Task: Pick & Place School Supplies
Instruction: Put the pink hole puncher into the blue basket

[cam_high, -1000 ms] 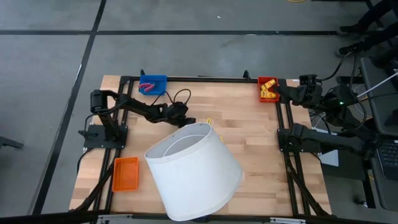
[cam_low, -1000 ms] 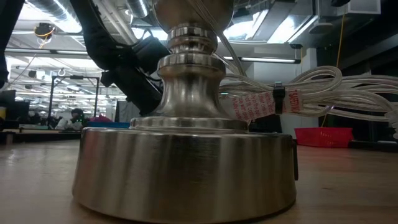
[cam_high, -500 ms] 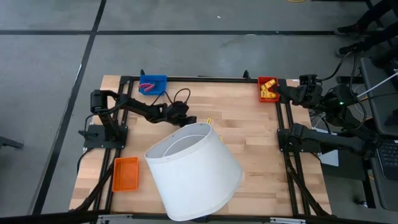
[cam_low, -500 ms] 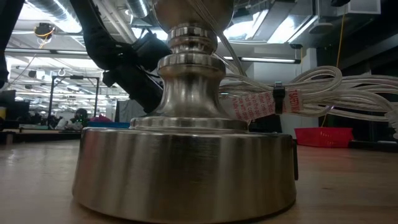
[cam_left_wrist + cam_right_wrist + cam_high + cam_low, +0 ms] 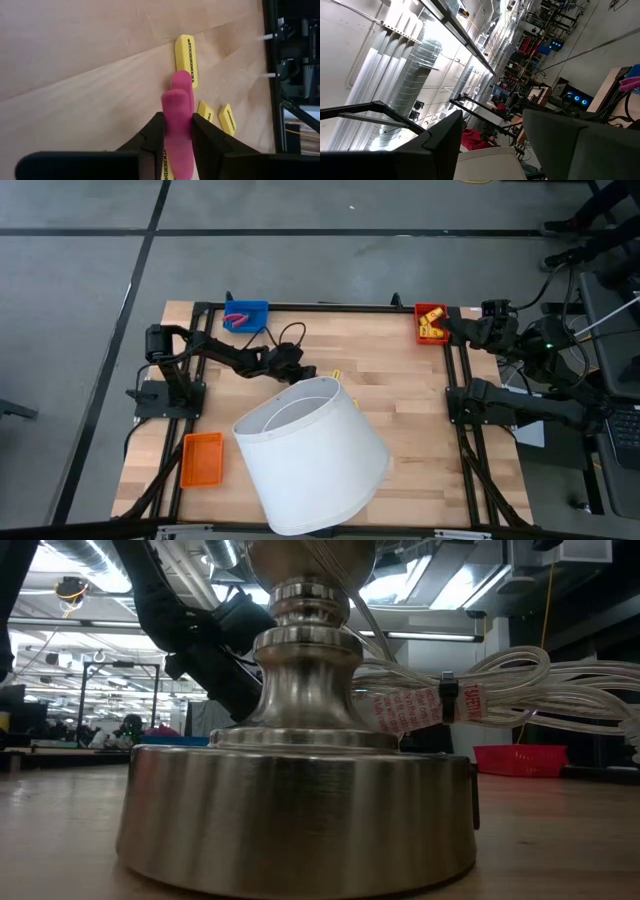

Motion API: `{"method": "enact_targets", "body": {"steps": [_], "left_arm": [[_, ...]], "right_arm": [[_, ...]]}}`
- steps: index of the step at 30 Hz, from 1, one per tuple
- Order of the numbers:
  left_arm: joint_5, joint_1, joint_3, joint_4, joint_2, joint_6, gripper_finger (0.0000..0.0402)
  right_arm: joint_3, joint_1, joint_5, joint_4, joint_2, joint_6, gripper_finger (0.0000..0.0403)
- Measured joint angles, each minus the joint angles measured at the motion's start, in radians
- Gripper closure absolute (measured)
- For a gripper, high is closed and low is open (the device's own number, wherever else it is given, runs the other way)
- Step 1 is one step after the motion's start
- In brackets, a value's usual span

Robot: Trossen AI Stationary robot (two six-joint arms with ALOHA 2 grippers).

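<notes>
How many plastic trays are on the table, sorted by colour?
Blue tray: 1
Red tray: 1
Orange tray: 1
Total: 3

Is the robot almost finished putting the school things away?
Not quite. Some yellow block pieces already sit in the red tray, and a pink item lies in the blue tray. The left gripper is clamped on a pink stick-shaped piece. Yellow erasers remain on the wooden table.
</notes>
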Motion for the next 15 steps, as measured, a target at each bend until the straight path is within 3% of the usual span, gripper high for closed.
{"method": "enact_targets", "body": {"steps": [11,15], "left_arm": [[-0.003,-0.006,-0.001,0.126,-0.039,0.005,0.0335],[-0.069,0.011,-0.001,0.101,-0.101,0.005,0.0338]], "right_arm": [[0.000,0.003,-0.008,0.000,0.000,-0.016,0.0190],[0.000,0.021,-0.007,0.000,0.000,-0.020,0.0190]]}}
